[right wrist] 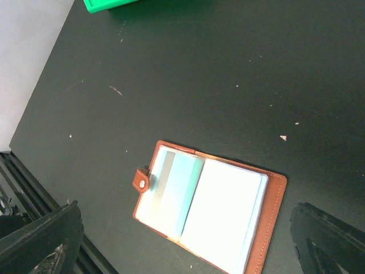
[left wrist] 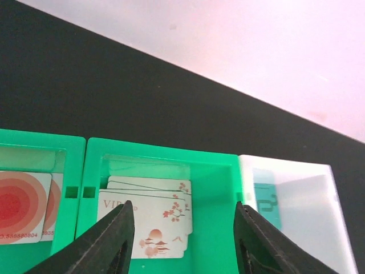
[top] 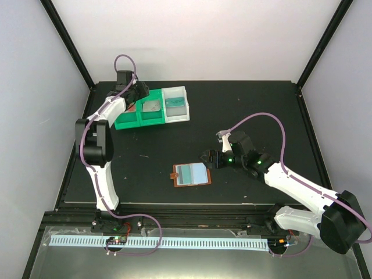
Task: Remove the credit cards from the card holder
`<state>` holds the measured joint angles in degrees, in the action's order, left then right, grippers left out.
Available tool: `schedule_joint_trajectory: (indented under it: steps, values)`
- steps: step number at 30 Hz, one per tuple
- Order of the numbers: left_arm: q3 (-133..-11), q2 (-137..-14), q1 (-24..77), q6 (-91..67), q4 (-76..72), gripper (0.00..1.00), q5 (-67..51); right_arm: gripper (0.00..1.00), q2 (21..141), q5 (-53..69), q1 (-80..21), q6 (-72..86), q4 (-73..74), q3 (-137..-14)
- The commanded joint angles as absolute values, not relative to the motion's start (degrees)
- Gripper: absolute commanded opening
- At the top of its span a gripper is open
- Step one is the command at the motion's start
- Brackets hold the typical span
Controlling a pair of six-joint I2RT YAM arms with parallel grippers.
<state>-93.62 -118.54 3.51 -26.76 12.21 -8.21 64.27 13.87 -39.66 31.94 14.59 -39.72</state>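
Observation:
The brown card holder lies open on the black table, pale blue pockets up; in the right wrist view its tab points left and a light blue card shows in the left pocket. My right gripper is open and empty, hovering just right of the holder; its fingers frame the holder. My left gripper is open and empty above the middle green bin, where several whitish cards with red blossom print lie.
A green bin and a white bin stand at the back left. The left green compartment holds cards with red circles; the white bin holds a teal card. A wall stands behind.

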Motion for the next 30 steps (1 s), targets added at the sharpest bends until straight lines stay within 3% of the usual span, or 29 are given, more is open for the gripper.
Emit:
schedule_joint_trajectory:
  steps: [1, 9, 14, 22, 30]
  values:
    - [-95.12, -114.93, 3.87, -26.11, 15.45, 0.53, -9.86, 1.0, 63.51, 12.78, -39.32, 33.05, 14.55, -40.08]
    - [-89.63, -107.53, 3.82, -25.02, 20.68, 0.67, -16.07, 1.0, 61.9, 12.7, -39.32, 31.31, 15.42, -40.44]
    - [-80.58, -99.11, 4.03, -24.29, 22.55, 0.98, -20.45, 1.0, 62.54, 14.2, -39.36, 31.14, 14.71, -40.34]
    - [-63.66, -88.54, 6.78, -23.7, 20.31, 0.99, -25.45, 0.92, 67.99, 20.0, -39.37, 32.14, 12.12, -39.92]
    - [-52.16, -84.35, 8.92, -22.68, 17.94, 0.99, -32.61, 0.61, 71.18, 23.71, -39.37, 34.16, 7.42, -38.48]
